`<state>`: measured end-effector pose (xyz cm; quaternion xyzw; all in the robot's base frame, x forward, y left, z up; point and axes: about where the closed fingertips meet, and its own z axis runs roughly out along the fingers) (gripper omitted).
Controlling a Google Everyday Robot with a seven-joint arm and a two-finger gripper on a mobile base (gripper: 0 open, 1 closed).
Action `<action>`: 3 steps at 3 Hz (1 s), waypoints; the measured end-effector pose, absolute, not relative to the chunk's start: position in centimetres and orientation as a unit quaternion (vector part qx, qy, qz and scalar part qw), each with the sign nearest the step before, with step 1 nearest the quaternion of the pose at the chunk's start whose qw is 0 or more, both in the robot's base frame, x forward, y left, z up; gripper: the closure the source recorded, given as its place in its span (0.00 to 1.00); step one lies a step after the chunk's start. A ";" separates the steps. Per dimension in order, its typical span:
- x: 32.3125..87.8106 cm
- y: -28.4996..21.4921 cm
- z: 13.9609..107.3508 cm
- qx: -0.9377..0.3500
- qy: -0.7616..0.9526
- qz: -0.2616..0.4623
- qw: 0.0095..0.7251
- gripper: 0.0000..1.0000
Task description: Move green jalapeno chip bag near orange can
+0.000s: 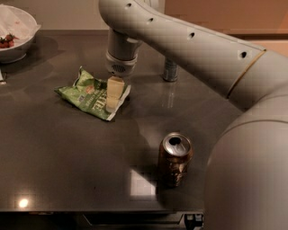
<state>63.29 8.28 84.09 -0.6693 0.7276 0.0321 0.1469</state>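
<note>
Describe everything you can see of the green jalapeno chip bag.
The green jalapeno chip bag is a small crumpled light-green foil pack with white lettering and a white edge at its right end. It lies flat on the dark table, left of centre. The claw sits over that right end; whether it grips cannot be told. The orange can stands well apart, nearer the front.

This looks to me like a break room or office snack corner. A dark, glossy table (pixel 67 170) carries a white bowl (pixel 18 49) with food in it, the green jalapeno chip bag (pixel 83 92), the orange can (pixel 174 157) and a slim silver can (pixel 170 72), with a plain tan wall (pixel 211 13) behind. My gripper (pixel 112 101) hangs over the bag's right end.
</note>
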 end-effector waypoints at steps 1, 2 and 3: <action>62.9 9.5 83.8 -0.683 0.716 0.046 0.137 0.19; 62.4 9.7 84.2 -0.691 0.707 0.055 0.137 0.41; 61.8 9.4 84.8 -0.697 0.701 0.059 0.140 0.64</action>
